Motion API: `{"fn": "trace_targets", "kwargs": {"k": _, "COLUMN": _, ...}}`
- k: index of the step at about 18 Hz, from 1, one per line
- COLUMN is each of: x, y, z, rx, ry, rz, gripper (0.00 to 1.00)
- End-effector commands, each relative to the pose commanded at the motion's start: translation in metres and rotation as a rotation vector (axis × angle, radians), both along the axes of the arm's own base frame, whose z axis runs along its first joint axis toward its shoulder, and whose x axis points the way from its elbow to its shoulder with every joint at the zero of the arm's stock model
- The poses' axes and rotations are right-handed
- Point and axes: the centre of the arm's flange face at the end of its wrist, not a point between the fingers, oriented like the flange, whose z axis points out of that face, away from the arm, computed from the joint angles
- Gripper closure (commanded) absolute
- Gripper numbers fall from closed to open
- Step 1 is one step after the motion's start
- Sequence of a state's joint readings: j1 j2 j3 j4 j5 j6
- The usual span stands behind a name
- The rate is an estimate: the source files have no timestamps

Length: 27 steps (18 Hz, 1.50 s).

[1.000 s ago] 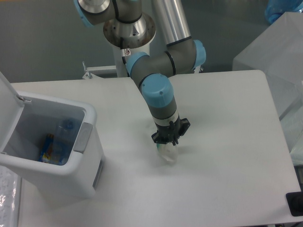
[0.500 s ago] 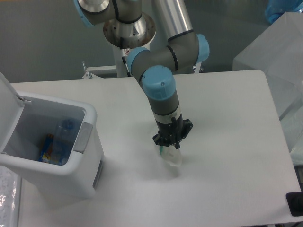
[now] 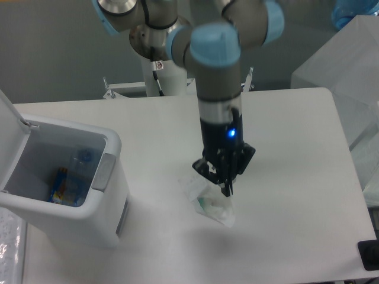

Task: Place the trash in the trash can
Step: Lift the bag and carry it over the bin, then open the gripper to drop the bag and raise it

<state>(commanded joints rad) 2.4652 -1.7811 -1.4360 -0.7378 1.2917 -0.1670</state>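
While the jaws [image 3: 226, 184] pinch the wrapper [image 3: 210, 201] above the white table [image 3: 296, 177], a grey wall [image 3: 53, 47] stands behind

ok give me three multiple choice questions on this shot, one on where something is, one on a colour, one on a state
1. Where is the crumpled wrapper?
A. inside the trash can
B. in the gripper above the table
C. at the table's far right edge

2. What colour is the spot on the wrapper?
A. red
B. green
C. orange

3. What state is the trash can's lid in?
A. open
B. shut and latched
C. lying on the table

Answers:
1 B: the wrapper hangs in the gripper above the table, to the right of the trash can.
2 B: a small green patch shows through the translucent white film.
3 A: the lid stands up at the left, so the crushed bottle inside can be seen.
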Motion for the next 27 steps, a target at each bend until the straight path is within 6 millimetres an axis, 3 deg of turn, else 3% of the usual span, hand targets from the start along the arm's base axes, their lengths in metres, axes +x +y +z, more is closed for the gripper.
{"fn": "trace_targets", "kwargs": {"k": 3, "x": 0.034, "y": -0.002, "z": 0.034, "rx": 0.059, "ry": 0.019, "rz": -0.048, "gripper": 0.98}}
{"fn": "trace_targets", "kwargs": {"k": 6, "x": 0.073, "y": 0.007, "z": 0.055, "rx": 0.109, "ry": 0.02, "rz": -0.134, "gripper": 0.97}}
{"fn": "trace_targets", "kwargs": {"k": 8, "x": 0.091, "y": 0.011, "z": 0.061, "rx": 0.119, "ry": 0.026, "rz": -0.167, "gripper": 0.96}}
{"fn": "trace_targets", "kwargs": {"k": 10, "x": 0.126, "y": 0.025, "z": 0.063, "rx": 0.121, "ry": 0.025, "rz": -0.232, "gripper": 0.96}}
{"fn": "trace_targets", "kwargs": {"k": 12, "x": 0.165, "y": 0.031, "z": 0.058, "rx": 0.111, "ry": 0.017, "rz": -0.289, "gripper": 0.96}}
{"fn": "trace_targets", "kwargs": {"k": 15, "x": 0.184, "y": 0.032, "z": 0.049, "rx": 0.099, "ry": 0.004, "rz": -0.319, "gripper": 0.96}}
{"fn": "trace_targets", "kwargs": {"k": 19, "x": 0.215, "y": 0.041, "z": 0.016, "rx": 0.047, "ry": -0.014, "rz": -0.4, "gripper": 0.94}}
{"fn": "trace_targets", "kwargs": {"k": 22, "x": 0.219, "y": 0.044, "z": -0.002, "rx": 0.016, "ry": -0.013, "rz": -0.434, "gripper": 0.89}}
{"fn": "trace_targets", "kwargs": {"k": 24, "x": 0.217, "y": 0.048, "z": -0.011, "rx": -0.001, "ry": 0.0, "rz": -0.457, "gripper": 0.69}}
{"fn": "trace_targets", "kwargs": {"k": 25, "x": 0.217, "y": 0.049, "z": -0.012, "rx": -0.007, "ry": 0.013, "rz": -0.472, "gripper": 0.51}}
{"fn": "trace_targets", "kwargs": {"k": 26, "x": 0.216, "y": 0.049, "z": -0.013, "rx": -0.014, "ry": 0.035, "rz": -0.492, "gripper": 0.22}}
{"fn": "trace_targets", "kwargs": {"k": 27, "x": 0.216, "y": 0.05, "z": -0.013, "rx": -0.022, "ry": 0.064, "rz": -0.521, "gripper": 0.0}}
